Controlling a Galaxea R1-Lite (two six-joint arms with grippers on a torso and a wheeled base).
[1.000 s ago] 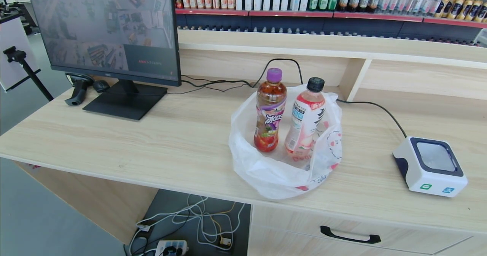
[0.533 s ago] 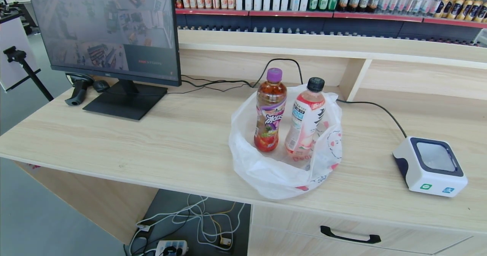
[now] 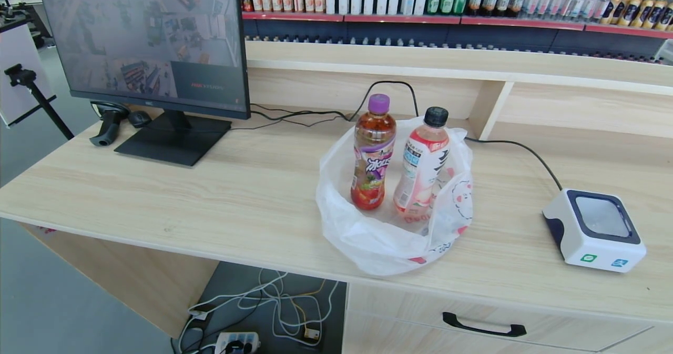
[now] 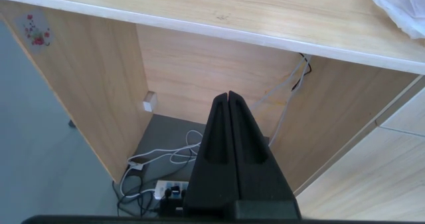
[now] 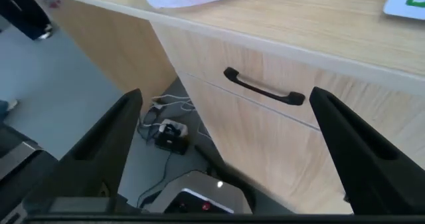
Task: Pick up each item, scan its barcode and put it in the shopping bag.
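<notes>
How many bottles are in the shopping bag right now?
2. The purple-capped bottle stands in the left part of the shopping bag; the black-capped pink bottle stands close beside it on the right. The bag's crumpled front could hide something small.

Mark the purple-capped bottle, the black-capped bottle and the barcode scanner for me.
purple-capped bottle (image 3: 373, 159), head view, on its label.
black-capped bottle (image 3: 422, 167), head view, on its label.
barcode scanner (image 3: 599, 220), head view, on its glass window.
</notes>
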